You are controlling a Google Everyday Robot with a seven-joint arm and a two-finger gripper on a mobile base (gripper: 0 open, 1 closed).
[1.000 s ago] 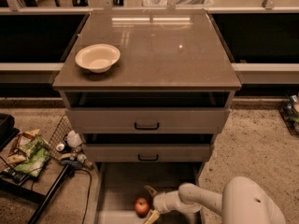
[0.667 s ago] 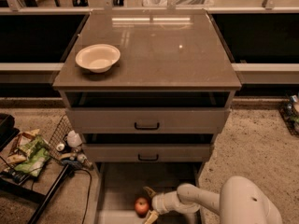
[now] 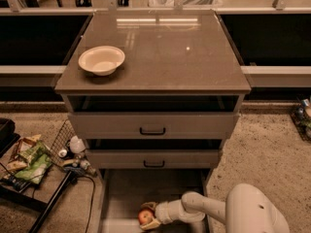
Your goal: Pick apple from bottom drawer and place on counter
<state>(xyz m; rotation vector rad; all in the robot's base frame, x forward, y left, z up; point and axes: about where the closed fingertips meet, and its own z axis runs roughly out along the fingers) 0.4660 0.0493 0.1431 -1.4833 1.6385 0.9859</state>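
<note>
The apple, small and red-orange, sits near the front of the open bottom drawer, low in the camera view. My gripper reaches in from the right on a white arm, with one finger above the apple and one below it, closing around it. The apple looks level with the drawer floor; I cannot tell if it is lifted. The counter, a glossy grey-brown slab, tops the cabinet above.
A cream bowl stands on the counter's left side. Two upper drawers with black handles are closed above the bottom drawer. A wire rack with snack bags and small bottles stands on the floor at left.
</note>
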